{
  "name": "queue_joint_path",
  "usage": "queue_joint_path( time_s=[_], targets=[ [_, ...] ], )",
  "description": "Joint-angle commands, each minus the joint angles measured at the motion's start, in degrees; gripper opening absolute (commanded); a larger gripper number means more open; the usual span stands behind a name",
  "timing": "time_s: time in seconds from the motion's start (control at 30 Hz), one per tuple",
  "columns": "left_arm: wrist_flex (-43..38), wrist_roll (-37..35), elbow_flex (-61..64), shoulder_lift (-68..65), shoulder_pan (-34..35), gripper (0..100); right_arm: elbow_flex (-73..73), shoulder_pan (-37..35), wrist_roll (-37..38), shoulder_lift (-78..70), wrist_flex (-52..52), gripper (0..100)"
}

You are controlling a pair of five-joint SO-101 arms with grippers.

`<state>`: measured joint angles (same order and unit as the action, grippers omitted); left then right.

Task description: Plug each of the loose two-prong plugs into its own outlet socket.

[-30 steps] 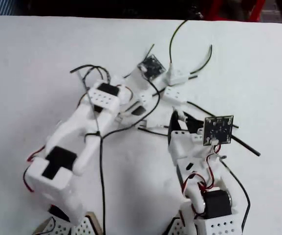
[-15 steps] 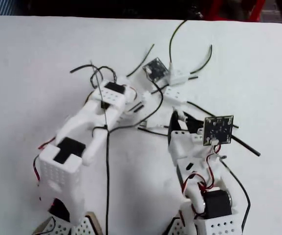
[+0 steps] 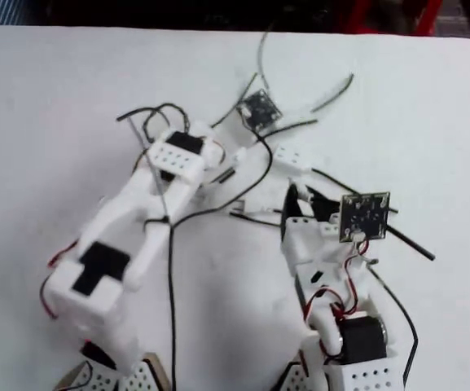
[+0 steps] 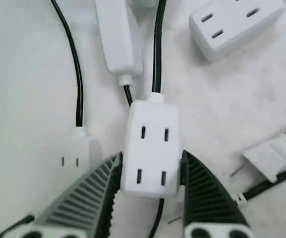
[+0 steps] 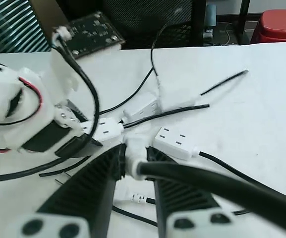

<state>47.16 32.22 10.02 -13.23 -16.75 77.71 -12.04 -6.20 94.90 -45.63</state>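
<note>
My left gripper is shut on a white outlet socket, its ribbed fingers pressing both sides. A second outlet socket lies beyond it. Another white outlet socket lies beside the held socket, and a plug with bare prongs lies on its other side. My right gripper is shut on a white plug with a thick black cord, prongs facing the free outlet socket. In the high view the left gripper and right gripper sit near that socket.
Black cords cross the white table between and beyond the arms. A white outlet socket turned on its side lies past the held socket. The left arm's body stands close beside my right gripper.
The left arm swung out to the far socket and drew back with it toward the table's middle. The far cords shifted with it. The right arm kept still.
</note>
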Motion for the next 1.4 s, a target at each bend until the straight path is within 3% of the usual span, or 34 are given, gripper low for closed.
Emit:
queue_joint_path(
  time_s=[0.0, 0.5, 0.9, 1.03, 1.17, 1.37],
  targets=[
    [1.76, 0.44, 3.52, 11.65, -0.48, 2, -0.53, 2.59, -0.53, 0.84, 1.36, 1.7],
    [2.55, -0.09, 40.44, 50.59, 0.04, 2, -0.62, 3.03, -1.93, 0.84, 1.36, 1.7],
    [5.71, -2.99, 58.46, 65.45, 0.04, 3, -0.62, 2.77, -1.67, 0.66, 1.36, 1.7],
    [5.8, -6.59, 61.45, 65.63, 0.13, 15, -0.62, 0.4, -1.58, 0.66, 0.84, 1.7],
    [5.98, -13.19, 60.22, 65.8, 5.67, 32, -0.53, -1.19, -1.58, 0.57, 0.13, 1.7],
    [7.21, -12.66, 56.26, 65.8, 13.23, 32, -0.7, -6.11, 2.11, -0.31, -1.27, 1.7]
  ],
)
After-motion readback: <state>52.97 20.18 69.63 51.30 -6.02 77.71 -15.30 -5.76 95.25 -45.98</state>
